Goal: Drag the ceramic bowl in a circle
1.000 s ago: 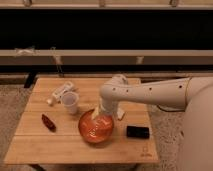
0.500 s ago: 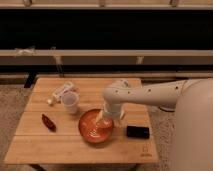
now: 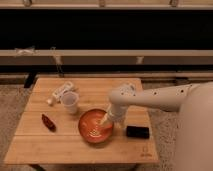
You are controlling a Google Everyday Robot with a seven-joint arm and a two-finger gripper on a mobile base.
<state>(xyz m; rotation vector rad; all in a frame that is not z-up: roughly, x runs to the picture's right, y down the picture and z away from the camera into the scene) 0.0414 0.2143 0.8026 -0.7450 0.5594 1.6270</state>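
The ceramic bowl [image 3: 89,125] is wide, shallow and glossy orange-red. It sits on the wooden table [image 3: 60,145], near the front and a little right of centre. My gripper [image 3: 105,121] reaches down from the white arm [image 3: 150,100] on the right. It straddles the bowl's right rim, one finger inside and one outside. The gripper's tip hides part of the bowl's right rim.
A small white cup [image 3: 70,102] stands just behind and left of the bowl. A white bottle [image 3: 60,93] lies behind the cup. A dark red item [image 3: 48,122] lies at the left. A black flat object [image 3: 137,132] lies right of the bowl. A railing runs behind the table.
The bowl has not moved on the table. The arm's elbow has swung a little to the right.
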